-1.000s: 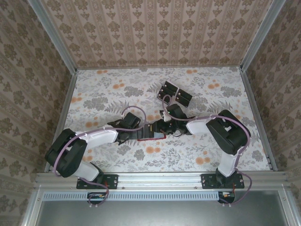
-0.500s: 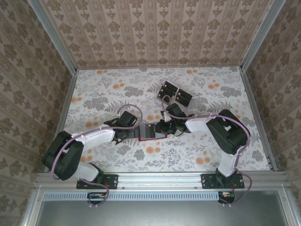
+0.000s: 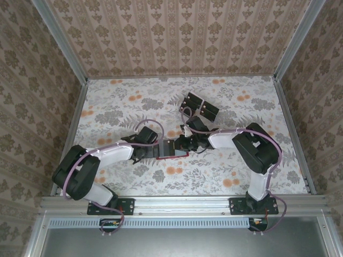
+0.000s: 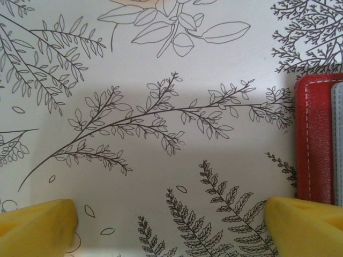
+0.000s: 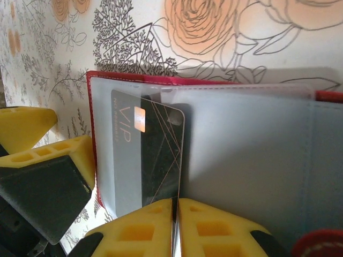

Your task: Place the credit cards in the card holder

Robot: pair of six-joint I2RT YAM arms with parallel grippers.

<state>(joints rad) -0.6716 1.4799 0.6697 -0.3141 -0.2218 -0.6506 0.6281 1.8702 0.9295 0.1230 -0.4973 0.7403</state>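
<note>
One card partway into the red wallet

Right gripper (image 5: 174,214) pinches a black card (image 5: 155,155) by its edge, part of it tucked under a clear pocket (image 5: 246,160) of the open red wallet (image 5: 161,79) mid-table. Left gripper (image 4: 171,225), jaws wide apart, sits at the wallet's edge, probably to steady it. Card reads "VIP" beside a gold chip (image 5: 140,119); smaller print illegible.

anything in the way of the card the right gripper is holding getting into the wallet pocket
Nothing visible does. The right gripper pinches the black card, its leading part already under a clear pocket of the card holder. The open left gripper sits at the holder's edge, beside the path.
</note>
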